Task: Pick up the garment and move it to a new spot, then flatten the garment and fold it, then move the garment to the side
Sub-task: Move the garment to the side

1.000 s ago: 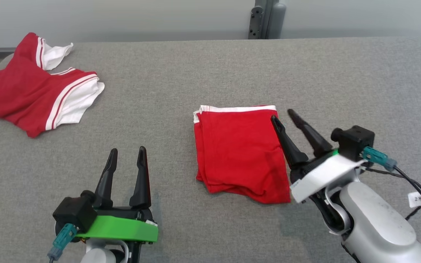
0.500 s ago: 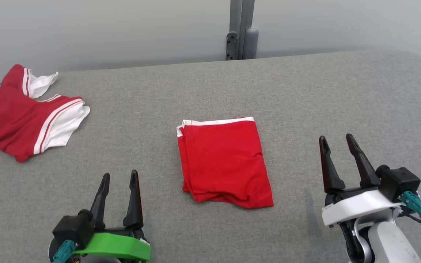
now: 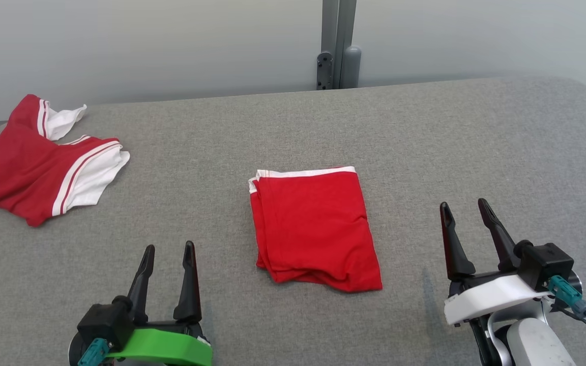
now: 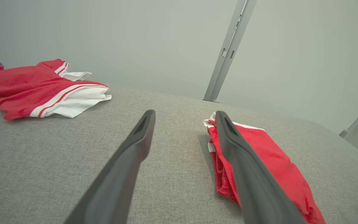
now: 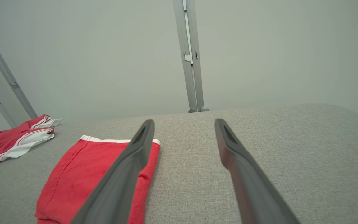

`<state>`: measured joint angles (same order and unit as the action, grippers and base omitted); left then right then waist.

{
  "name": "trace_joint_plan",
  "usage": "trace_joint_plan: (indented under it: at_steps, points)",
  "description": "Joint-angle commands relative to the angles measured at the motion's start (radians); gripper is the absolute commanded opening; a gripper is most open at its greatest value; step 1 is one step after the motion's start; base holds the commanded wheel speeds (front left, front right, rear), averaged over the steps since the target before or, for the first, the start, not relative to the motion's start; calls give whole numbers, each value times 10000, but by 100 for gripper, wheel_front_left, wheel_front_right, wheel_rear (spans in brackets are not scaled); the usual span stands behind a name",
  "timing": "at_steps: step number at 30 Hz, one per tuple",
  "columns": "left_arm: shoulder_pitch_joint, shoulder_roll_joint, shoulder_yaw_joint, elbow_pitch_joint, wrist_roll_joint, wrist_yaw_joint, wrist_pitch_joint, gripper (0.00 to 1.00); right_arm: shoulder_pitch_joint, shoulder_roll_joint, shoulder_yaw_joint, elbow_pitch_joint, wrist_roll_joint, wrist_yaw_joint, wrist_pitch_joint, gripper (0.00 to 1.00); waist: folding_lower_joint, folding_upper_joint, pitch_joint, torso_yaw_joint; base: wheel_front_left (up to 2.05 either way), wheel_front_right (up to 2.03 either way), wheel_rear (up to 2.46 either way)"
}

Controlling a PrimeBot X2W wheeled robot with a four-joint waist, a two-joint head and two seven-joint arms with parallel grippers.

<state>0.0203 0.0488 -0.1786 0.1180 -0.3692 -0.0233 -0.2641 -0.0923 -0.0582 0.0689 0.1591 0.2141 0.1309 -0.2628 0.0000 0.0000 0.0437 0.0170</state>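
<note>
Folded red garment [image 3: 313, 229], white band along its far edge, lies as a flat rectangle at the middle of the grey desk [image 3: 450, 132], between the two hands and touching neither. It is judged light, soft and limp: several thin layers that would likely slide apart or sag if lifted by one corner. The rumpled near edge looks loosest. The best hold, on this reading, is a pinch through all layers at the two side edges, one hand to each. Left hand [image 3: 169, 247] and right hand [image 3: 463, 204] both stand wide and hold nothing. Count: two garments, the folded one and a crumpled red-and-white one [image 3: 38, 157] at the far left; two hands; one desk.
</note>
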Motion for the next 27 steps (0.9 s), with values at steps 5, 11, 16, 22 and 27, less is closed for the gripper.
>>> trace_joint_plan:
  at_steps: [5,11,16,22,27]
  points:
    - [27,32,3,-41,104,27,-2,100,72,25,-55,53,-93,-4,-27,100,0,0,-14,98,0,0,0]
    - [-52,32,-33,-75,144,35,-3,100,-122,-71,-61,294,-180,-4,147,100,0,0,94,327,0,0,0]
    - [-219,32,-28,-160,230,80,-3,100,-751,-527,34,629,-73,-4,1253,100,0,0,412,663,0,0,0]
    - [-461,30,135,-298,229,150,-3,100,-1826,-1160,667,1362,1055,-4,3235,100,0,0,915,1208,0,0,0]
    - [-603,30,180,-363,92,204,-3,100,-2527,-1627,1416,2057,2061,-4,4201,100,0,0,1331,1679,0,0,0]
